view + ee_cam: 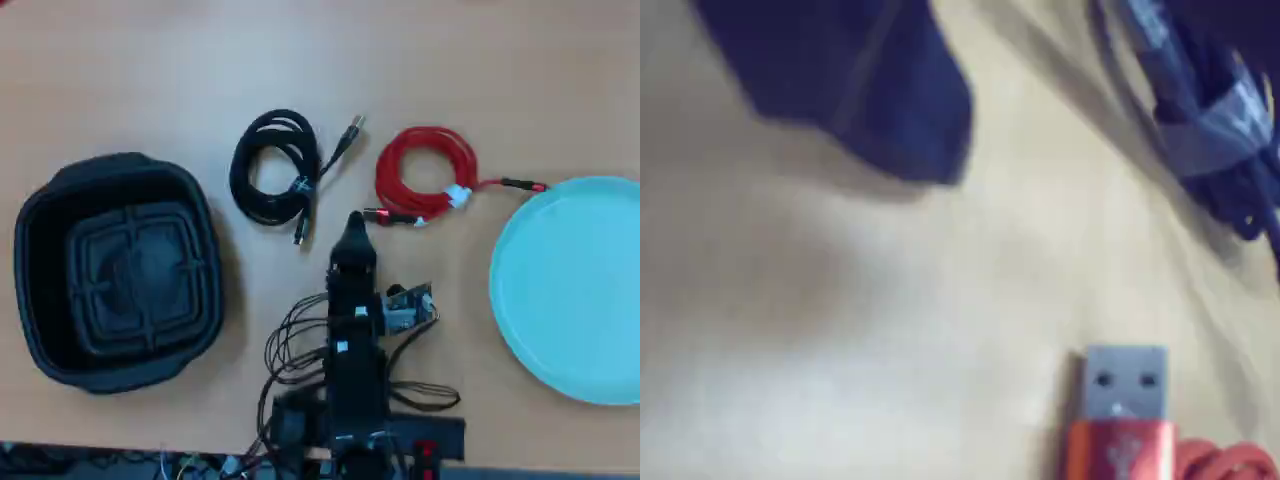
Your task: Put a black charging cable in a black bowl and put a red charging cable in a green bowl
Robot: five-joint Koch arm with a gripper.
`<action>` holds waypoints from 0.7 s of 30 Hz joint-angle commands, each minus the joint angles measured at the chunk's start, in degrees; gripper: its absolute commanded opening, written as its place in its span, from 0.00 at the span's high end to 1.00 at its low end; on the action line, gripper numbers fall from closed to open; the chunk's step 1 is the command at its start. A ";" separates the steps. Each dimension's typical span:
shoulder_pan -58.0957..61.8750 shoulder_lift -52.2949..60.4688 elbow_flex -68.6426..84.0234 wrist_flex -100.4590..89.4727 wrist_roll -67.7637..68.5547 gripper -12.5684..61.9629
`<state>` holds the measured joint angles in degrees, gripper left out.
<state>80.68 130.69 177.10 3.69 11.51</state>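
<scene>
Red charging cable and black charging cable lie on the worktop, just beyond the claw; its grip state is unreadable.

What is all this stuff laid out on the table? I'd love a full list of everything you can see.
Squarish black plastic bowl: one, black, empty, left side of the overhead view.
Coiled black charging cable: one, black with metallic plugs, on the table right of the black bowl.
Coiled red charging cable: one, bright red with a white tie, right of the black cable; its plug shows in the wrist view.
Round shallow mint-green bowl: one, pale green, empty, right edge of the overhead view.
Wooden table: one, tan, beneath everything.
Robot arm: one, black with loose wires, bottom centre.
Gripper: one, black, pointing between the two cables, holding nothing.
</scene>
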 commanded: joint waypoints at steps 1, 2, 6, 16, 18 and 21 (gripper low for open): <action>-8.79 5.19 2.90 -5.54 -23.55 0.14; -8.79 5.27 2.90 -5.54 -23.55 0.14; -8.79 5.27 2.90 -5.54 -23.55 0.14; -8.88 5.19 1.85 -4.75 -22.50 0.14; -8.88 5.19 0.53 -3.43 -19.95 0.14; -8.96 5.27 -3.52 2.55 -17.58 0.14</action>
<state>72.42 130.69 174.55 -1.32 -8.00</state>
